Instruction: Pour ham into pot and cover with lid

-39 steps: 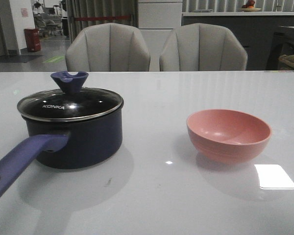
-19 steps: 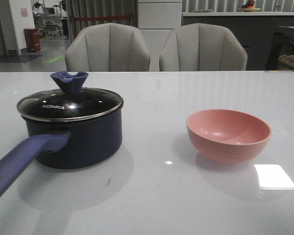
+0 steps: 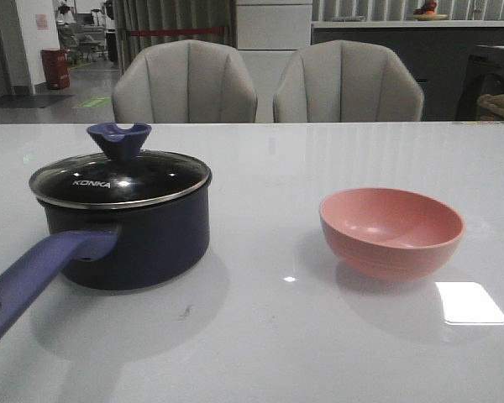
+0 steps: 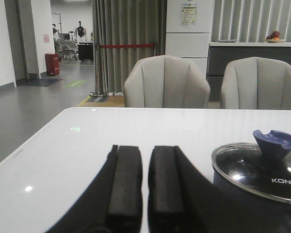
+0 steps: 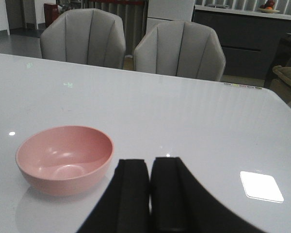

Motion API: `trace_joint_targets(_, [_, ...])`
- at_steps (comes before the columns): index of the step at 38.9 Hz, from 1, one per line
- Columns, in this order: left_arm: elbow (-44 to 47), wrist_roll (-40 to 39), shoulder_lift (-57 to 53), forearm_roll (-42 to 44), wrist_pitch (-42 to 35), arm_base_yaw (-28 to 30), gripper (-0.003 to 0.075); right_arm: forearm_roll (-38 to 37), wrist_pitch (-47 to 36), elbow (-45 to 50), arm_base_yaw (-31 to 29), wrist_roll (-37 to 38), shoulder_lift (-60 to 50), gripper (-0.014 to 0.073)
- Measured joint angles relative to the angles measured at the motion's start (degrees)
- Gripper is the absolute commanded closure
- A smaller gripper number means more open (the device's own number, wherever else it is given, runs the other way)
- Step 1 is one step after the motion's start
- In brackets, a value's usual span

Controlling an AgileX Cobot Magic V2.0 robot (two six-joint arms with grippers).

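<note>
Dark navy round pot (image 3: 126, 239): glass metal-rimmed lid (image 3: 120, 178) seated | pink round bowl (image 3: 392, 231): well apart | left gripper (image 4: 145, 187): narrow gap, holding nothing | right gripper (image 5: 150, 194): nearly closed, holding nothing

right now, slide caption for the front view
Lidded navy pot beside an empty pink bowl on a white table.

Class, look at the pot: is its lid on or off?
On. The lid sits level on the pot, its metal rim meeting the pot's edge.

pot (image 3: 134, 239): contents hidden beneath lid (image 3: 120, 178) | handle (image 3: 34, 277): end cut by the front view's left edge | left wrist view: lid cropped at right edge
</note>
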Motion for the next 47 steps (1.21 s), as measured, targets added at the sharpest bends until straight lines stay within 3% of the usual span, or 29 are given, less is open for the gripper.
trace_joint_targets(14, [0.00,0.00,0.00,-0.04,0.00,0.00,0.0589,-3.71,-0.63,1.13,0.80,7.39,-0.63,0.0424])
trace_joint_targets(47, [0.00,0.00,0.00,-0.04,0.00,0.00,0.0589,-3.80,-0.63,1.13,0.80,7.32,-0.63,0.0424])
